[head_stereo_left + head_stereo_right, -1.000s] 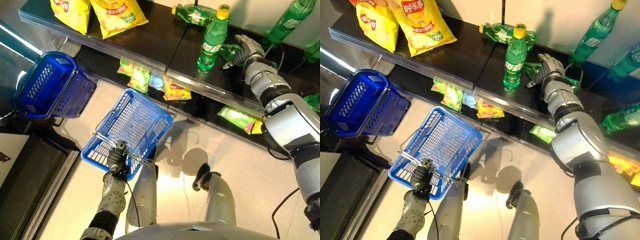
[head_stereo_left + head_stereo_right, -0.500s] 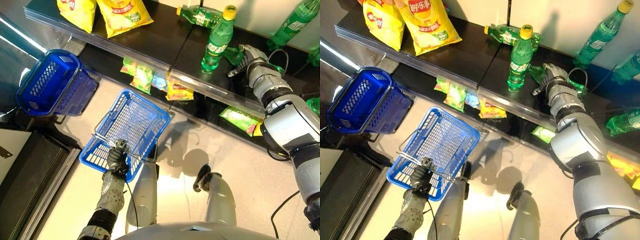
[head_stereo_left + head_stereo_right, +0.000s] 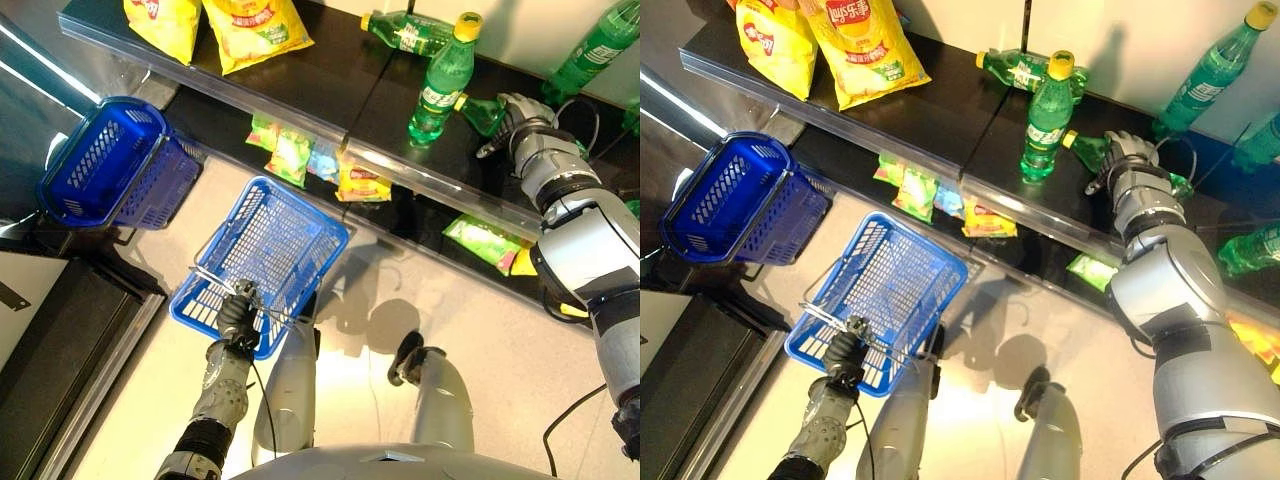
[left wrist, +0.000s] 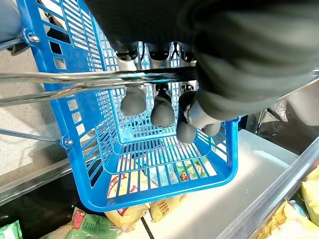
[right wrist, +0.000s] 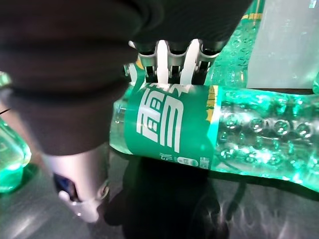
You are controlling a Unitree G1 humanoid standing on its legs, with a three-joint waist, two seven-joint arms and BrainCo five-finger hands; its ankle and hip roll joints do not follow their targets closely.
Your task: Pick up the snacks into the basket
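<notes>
Change: my right hand has slid from just beside the upright bottle onto a lying bottle on the upper shelf. Fingers now spread over its label, thumb below: not yet a grasp, and the bottle still rests on the shelf. That is a drink, not a snack, so I judge the task no further along.

Left hand: fingers wrapped round the wire handle of the basket, carrying it.

Containers:
1. Basket: nothing inside; packets seen through its mesh lie below it.
2. Spare basket, to the left: bare.

Snacks: 2 chip bags on the upper shelf; small packets on the lower shelf.
</notes>
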